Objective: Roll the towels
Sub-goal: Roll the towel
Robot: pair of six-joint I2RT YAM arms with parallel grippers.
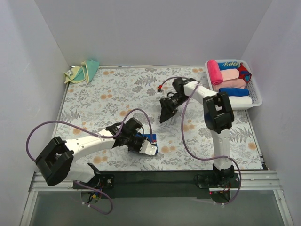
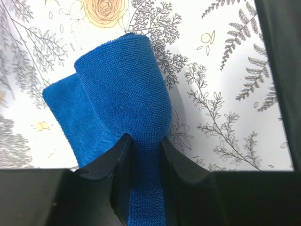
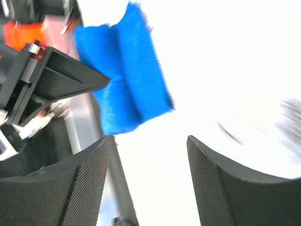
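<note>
The left tool (image 2: 143, 141) pinches the blue towel (image 2: 117, 89), which folds up just ahead of its fingertips on the worktop (image 2: 225, 94). The right tool (image 3: 148, 141) gapes open, the towel ahead of it.

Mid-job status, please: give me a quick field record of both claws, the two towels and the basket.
left claw: shut on blue towel, near front edge of table
blue towel: folded over, loosely curled, not a tight roll
right claw: open, empty, mid-table, facing the blue towel
yellow-and-teal towel: crumpled at far left corner, untouched
basket: far right corner, holds rolled towels, pink, peach, blue, white
</note>
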